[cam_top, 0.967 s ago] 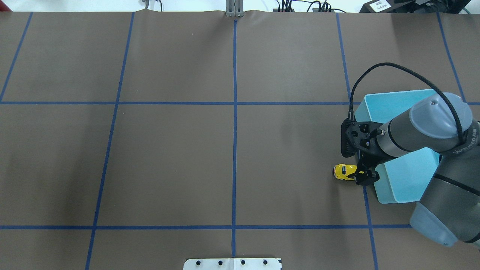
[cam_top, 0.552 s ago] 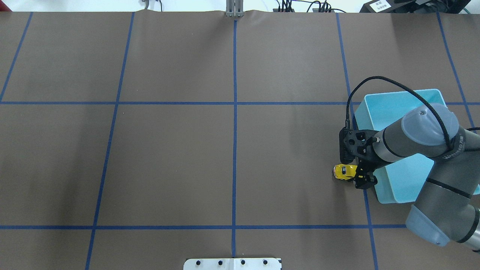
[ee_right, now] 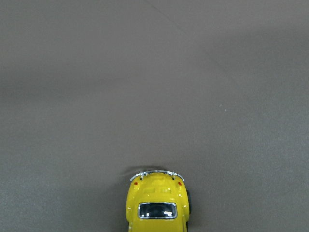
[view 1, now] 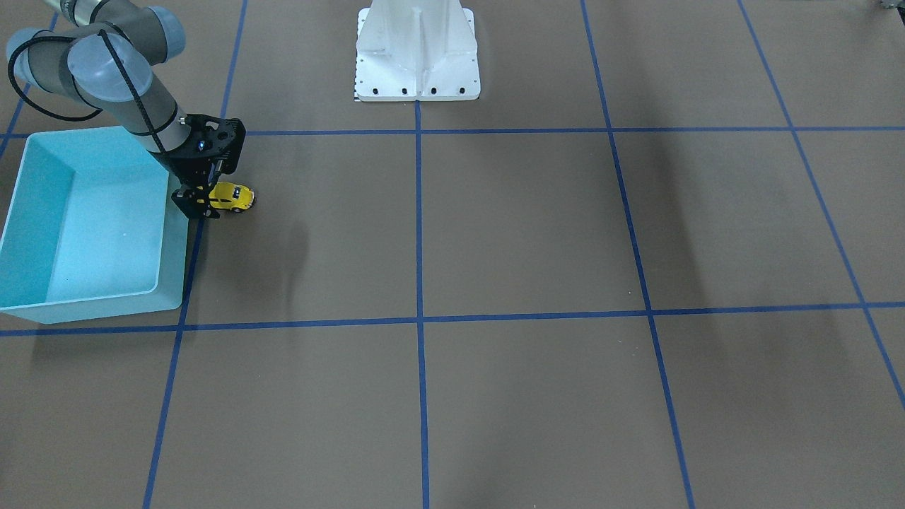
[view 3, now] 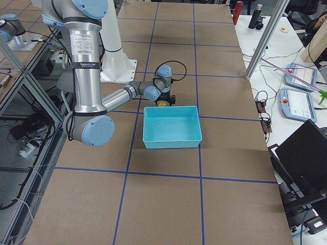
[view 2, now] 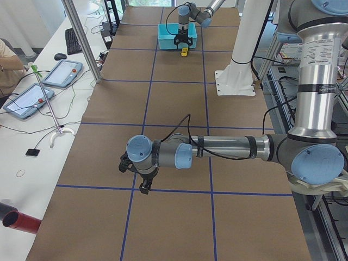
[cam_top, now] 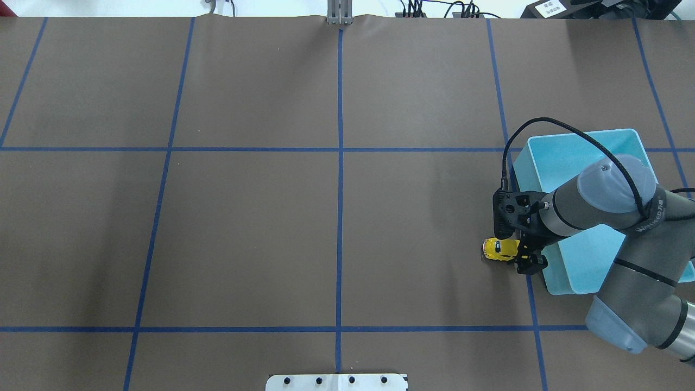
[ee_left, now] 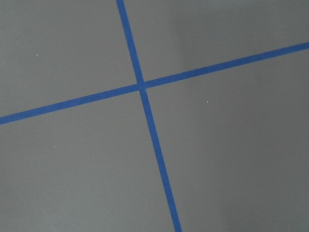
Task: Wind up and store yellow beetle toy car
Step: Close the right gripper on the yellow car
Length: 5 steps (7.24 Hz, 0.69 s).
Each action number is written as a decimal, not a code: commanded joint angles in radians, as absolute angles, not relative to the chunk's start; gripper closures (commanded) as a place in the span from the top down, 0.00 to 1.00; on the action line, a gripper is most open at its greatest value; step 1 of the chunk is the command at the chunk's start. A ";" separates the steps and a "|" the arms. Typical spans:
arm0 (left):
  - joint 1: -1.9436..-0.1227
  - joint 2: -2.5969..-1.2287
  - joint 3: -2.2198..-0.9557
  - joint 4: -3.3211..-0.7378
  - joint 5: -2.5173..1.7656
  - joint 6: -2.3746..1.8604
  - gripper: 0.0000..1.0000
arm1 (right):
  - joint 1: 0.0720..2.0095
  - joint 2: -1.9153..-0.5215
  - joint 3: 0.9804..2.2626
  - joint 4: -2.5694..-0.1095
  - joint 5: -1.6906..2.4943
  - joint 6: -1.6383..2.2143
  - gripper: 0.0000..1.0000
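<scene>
The yellow beetle toy car [cam_top: 497, 249] stands on its wheels on the brown table, just left of the light blue bin [cam_top: 564, 155]. It also shows in the front view [view 1: 235, 197] and at the bottom of the right wrist view [ee_right: 156, 207]. My right gripper [cam_top: 525, 256] is low at the car's bin-side end, its fingers spread wider than the car, which sits between them. The bin [view 1: 85, 226] is empty. My left gripper [view 2: 142, 186] hangs over the table far from the car; it is wide open.
The white robot base [view 1: 417, 56] stands at the table's middle edge. Blue tape lines [ee_left: 141, 86] cross the brown table cover. A side table with tablets [view 2: 54, 76] runs along the operators' side.
My right arm has lowered and swung in, bringing the gripper down around the car's end. The car and the bin have not moved.
</scene>
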<state>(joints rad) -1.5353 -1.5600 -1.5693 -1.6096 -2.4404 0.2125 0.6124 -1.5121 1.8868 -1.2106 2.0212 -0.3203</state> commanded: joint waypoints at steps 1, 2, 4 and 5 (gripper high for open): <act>-1.536 -1.559 -1.574 -1.595 -2.439 0.210 1.00 | 0.597 -1.503 1.861 -1.210 2.011 -0.318 1.00; -1.536 -1.563 -1.578 -1.545 -2.441 0.209 1.00 | 0.591 -1.500 1.853 -1.210 2.006 -0.314 1.00; -1.536 -1.574 -1.598 -1.442 -2.438 0.209 1.00 | 0.583 -1.500 1.853 -1.210 2.008 -0.316 0.22; -1.537 -1.572 -1.598 -1.443 -2.434 0.209 1.00 | 0.581 -1.500 1.856 -1.210 2.011 -0.318 0.00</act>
